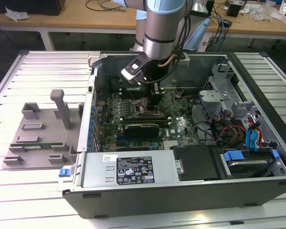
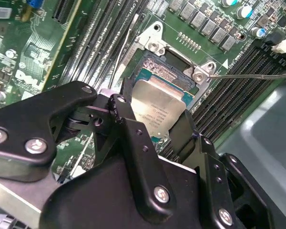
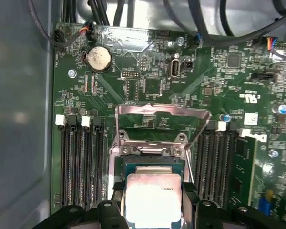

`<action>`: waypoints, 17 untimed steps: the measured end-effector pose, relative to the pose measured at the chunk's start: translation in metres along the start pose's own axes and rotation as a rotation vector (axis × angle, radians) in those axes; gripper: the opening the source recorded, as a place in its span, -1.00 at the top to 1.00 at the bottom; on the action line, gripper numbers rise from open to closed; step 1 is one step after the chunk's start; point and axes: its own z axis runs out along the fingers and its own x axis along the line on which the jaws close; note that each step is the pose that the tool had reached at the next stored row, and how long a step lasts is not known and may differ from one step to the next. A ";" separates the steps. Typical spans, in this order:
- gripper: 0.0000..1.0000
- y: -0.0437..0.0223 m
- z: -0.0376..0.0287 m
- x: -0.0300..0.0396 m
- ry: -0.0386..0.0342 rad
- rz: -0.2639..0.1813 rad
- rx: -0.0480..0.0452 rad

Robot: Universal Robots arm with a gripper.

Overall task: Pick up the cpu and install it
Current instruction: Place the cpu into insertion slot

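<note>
**Silver-grey cpu held over the open socket**

Silver-grey metal is catching the light between the black fingers (image 2: pixel 133 138), and we are reading that as the cpu (image 2: pixel 159 112), pinched by two opposite edges. The gripper (image 2: pixel 155 119) is clamped on it, its jaws pressing in from either side with the flat top facing up. In the exterior view we are seeing the gripper (image 1: pixel 155 98) reaching down inside the open computer case (image 1: pixel 128 167), which is lying on the slatted tabletop (image 1: pixel 43 71). It is hanging over the motherboard (image 1: pixel 176 126), toward the far wall of the case.

In the first wrist view the cpu (image 3: pixel 154 198) is sitting square to the socket (image 3: pixel 152 164), edges running parallel with the socket frame. The load plate (image 3: pixel 162 110) is standing tipped up and out of the way, and the thin lever (image 3: pixel 195 143) is lying released beside it, so the socket is open.

The relation we are watching is the overlap: the socket (image 2: pixel 157 69) is lying directly under the chip, with a strip of it showing past the edge that faces the load plate. We judge the cpu to be slightly short of centred. Whether it is touching the socket we cannot tell.
</note>
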 end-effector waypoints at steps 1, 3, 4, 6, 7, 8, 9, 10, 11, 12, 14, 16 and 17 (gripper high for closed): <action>-0.09 0.0000 0.0017 0.0003 0.0000 0.000 0.0000; -0.09 -0.0009 0.0083 0.0008 -0.0001 0.000 0.0000; -0.09 -0.0025 0.0107 0.0011 0.0000 0.000 0.0000; -0.09 -0.0035 0.0153 0.0014 0.0008 0.016 0.0009; -0.09 -0.0035 0.0166 0.0014 0.0008 0.022 0.0016; -0.09 -0.0035 0.0174 0.0014 0.0007 0.022 0.0017; -0.09 -0.0034 0.0179 0.0015 0.0009 0.022 0.0016; -0.09 -0.0034 0.0182 0.0015 0.0010 0.022 0.0014; -0.09 -0.0033 0.0183 0.0016 0.0011 0.022 0.0014; -0.09 -0.0033 0.0183 0.0015 0.0011 0.022 0.0014; -0.09 -0.0033 0.0183 0.0015 0.0010 0.022 0.0014; -0.11 -0.0032 0.0186 0.0017 0.0021 0.022 0.0007; -0.23 -0.0033 0.0186 0.0017 0.0015 0.022 0.0011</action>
